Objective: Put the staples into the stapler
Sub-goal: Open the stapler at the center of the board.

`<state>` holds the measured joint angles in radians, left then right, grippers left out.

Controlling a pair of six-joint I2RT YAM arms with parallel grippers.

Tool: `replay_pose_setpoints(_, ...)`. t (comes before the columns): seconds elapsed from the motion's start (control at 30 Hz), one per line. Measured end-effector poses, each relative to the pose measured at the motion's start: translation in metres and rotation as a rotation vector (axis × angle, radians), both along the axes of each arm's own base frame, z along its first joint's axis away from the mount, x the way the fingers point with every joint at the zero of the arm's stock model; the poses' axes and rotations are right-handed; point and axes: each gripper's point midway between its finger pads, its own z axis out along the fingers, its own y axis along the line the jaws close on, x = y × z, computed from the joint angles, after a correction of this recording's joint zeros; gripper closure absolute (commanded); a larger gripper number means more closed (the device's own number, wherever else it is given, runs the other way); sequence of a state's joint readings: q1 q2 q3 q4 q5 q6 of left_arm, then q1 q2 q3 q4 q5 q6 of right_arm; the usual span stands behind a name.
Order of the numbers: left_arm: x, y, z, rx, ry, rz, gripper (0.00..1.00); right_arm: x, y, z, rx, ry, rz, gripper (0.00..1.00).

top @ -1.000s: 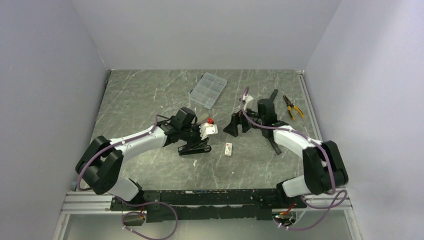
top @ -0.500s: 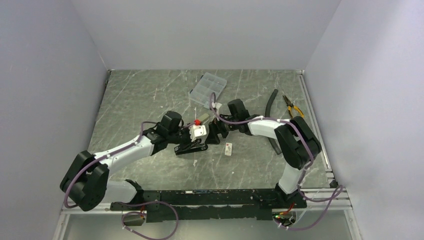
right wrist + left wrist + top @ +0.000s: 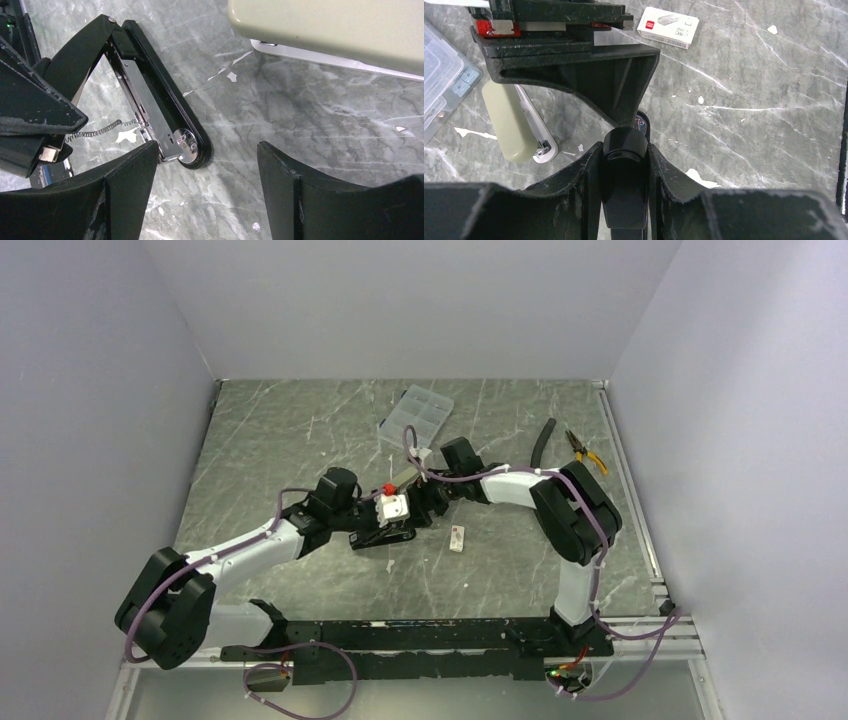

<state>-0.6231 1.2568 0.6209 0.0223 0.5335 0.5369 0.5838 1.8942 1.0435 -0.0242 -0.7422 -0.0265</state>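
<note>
Black stapler (image 3: 172, 112), white staple box with red mark (image 3: 668, 27), grey white-veined table (image 3: 280, 430), yellow-handled pliers (image 3: 588, 455)

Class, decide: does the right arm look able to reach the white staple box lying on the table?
Probably yes: the right hand is open, empty, and the staple box lies uncovered close by.

Up top, fixed high above and behind the near edge of the grey marbled table (image 3: 270, 430), tilted down over it, the black open stapler (image 3: 385, 538) (image 3: 175, 107) small near the middle. On the left wrist, very close on the stapler, facing past it to the small white cardboard box with a red mark (image 3: 667, 27) (image 3: 457, 538), also caught from above just right of the stapler. On the right wrist, close beside the stapler, sharing with the left wrist the cream-coloured oblong plastic body (image 3: 325, 30) (image 3: 509, 125) next to it.
</note>
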Motion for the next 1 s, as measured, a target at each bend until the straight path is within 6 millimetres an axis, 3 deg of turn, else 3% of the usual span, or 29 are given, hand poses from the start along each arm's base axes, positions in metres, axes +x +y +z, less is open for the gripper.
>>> replay_pose_setpoints(0.43,0.005,0.002,0.003,-0.030,0.024,0.029,0.97,0.003,0.000,-0.006,-0.091,-0.038,-0.031,0.38)
replay_pose_setpoints(1.0,0.011,0.009,0.013,-0.124,0.051,0.035,0.97,0.003,-0.009,-0.009,-0.209,-0.165,-0.069,0.46)
